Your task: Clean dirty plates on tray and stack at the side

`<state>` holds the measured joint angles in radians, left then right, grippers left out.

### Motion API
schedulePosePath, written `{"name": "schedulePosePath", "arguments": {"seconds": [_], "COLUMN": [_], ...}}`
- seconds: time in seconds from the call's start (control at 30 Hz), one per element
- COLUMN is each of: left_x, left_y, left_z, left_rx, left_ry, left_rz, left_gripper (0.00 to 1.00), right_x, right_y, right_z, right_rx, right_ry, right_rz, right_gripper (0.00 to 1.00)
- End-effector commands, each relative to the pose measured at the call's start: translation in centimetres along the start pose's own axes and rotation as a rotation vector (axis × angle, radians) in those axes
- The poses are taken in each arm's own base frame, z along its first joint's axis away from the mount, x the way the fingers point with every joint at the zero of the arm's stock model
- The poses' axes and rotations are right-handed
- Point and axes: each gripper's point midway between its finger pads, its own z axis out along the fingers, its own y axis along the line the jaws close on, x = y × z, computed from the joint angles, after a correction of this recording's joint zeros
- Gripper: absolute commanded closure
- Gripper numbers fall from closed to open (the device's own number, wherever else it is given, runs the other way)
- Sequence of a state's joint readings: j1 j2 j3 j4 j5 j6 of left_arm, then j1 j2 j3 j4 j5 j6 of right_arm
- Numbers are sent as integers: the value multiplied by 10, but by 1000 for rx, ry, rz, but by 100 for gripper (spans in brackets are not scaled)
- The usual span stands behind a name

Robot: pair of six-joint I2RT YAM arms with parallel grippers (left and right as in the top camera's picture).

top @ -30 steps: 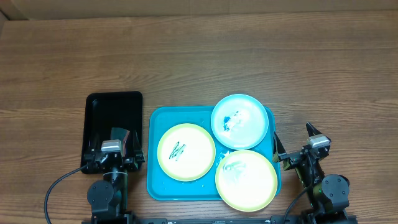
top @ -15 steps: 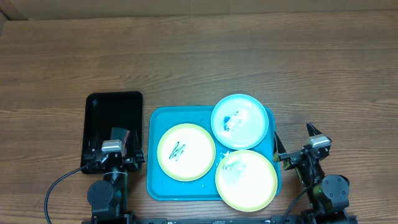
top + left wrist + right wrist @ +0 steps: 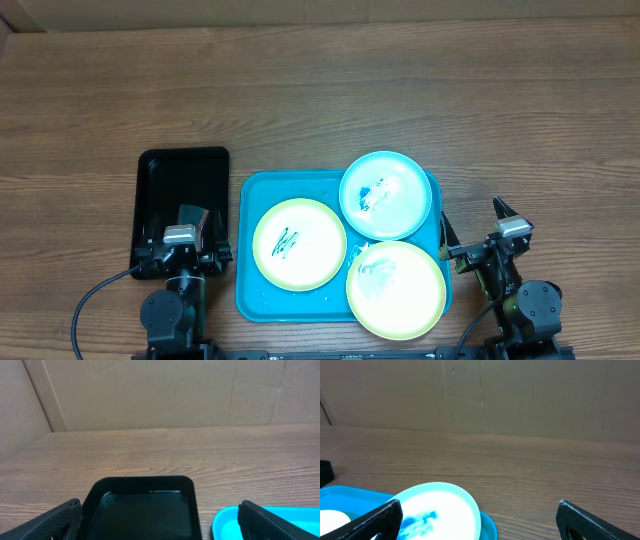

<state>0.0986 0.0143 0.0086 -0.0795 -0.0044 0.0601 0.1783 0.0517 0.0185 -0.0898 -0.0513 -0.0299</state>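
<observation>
Plates (image 3: 299, 244) fill the tray (image 3: 262, 300) at the wooden table's (image 3: 400, 100) near edge; seemingly cardboard wall (image 3: 150, 395) behind. Left gripper (image 3: 160, 522) and right gripper (image 3: 470, 215) gape wide, empty.

You are looking at a turquoise tray (image 3: 255, 300) with rounded corners and a raised rim, lying flat. Three round shallow plates are sitting on it, all face up. A pale yellow-green plate (image 3: 299, 244) carrying a dark green scribble is lying flat in the left half. A light blue plate (image 3: 385, 195) with blue smears on its white centre is covering the far right corner. A second yellow-green plate (image 3: 396, 289), faintly marked, is overhanging the near right rim, its far edge meeting the blue one.
</observation>
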Motion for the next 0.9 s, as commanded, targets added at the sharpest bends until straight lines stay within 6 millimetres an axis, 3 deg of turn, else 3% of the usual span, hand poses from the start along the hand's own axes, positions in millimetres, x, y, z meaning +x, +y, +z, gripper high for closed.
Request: {"name": "schedulePosePath", "arguments": {"seconds": [0.0,0.87], "left_x": [3,3], "left_y": [2,2], "left_z": [1,1], "left_rx": [-8,-8], "left_ry": [7,7], "left_rz": [22,22], "left_gripper": [0,0], "right_x": [3,0], "right_y": [-1,0], "right_z": [1,1], "right_rx": [5,1], "right_ry": [3,-12], "right_rz": [-4,22], "right_gripper": [0,0]}}
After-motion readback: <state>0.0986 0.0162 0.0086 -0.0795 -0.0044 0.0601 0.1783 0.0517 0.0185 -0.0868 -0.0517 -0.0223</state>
